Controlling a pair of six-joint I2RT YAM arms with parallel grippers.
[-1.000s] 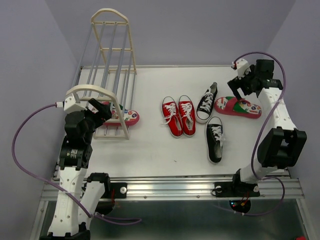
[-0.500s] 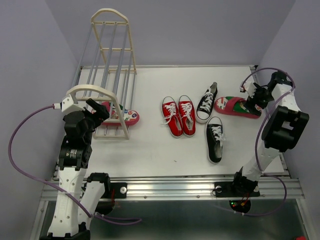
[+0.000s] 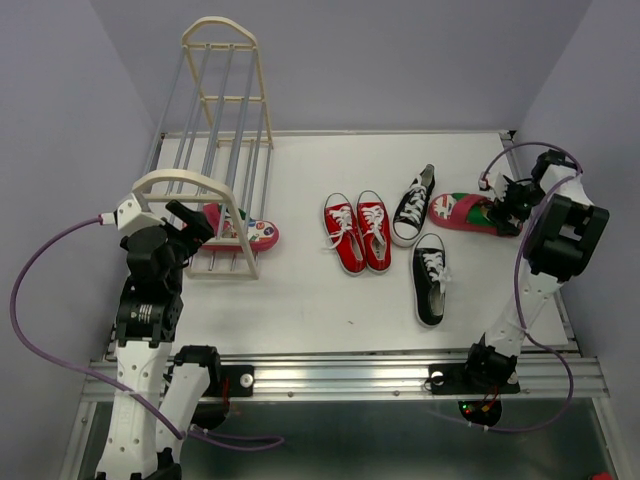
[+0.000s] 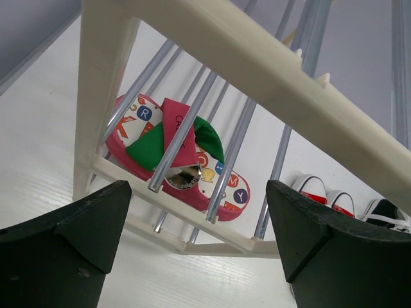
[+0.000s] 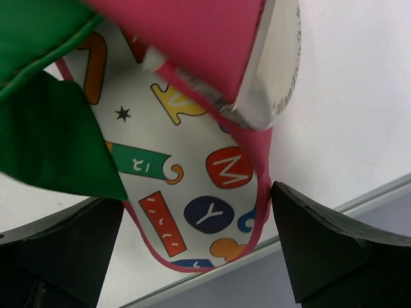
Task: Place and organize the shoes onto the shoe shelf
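Suddenly the right gripper (image 3: 507, 207) dropped to the far-right flip-flop (image 3: 466, 212), straddling its end (wide open, nothing gripped); pickup looked imminent.

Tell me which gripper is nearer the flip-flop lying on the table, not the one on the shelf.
Right. The right gripper sits at the outer end of that flip-flop, open fingers either side of it; the left gripper is across the table, by the shoe shelf.

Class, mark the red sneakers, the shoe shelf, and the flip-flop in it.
red sneakers (image 3: 358, 235), top external view, where the pair touches
shoe shelf (image 4: 257, 67), left wrist view, cream end frame
flip-flop (image 4: 146, 146), left wrist view, green strap
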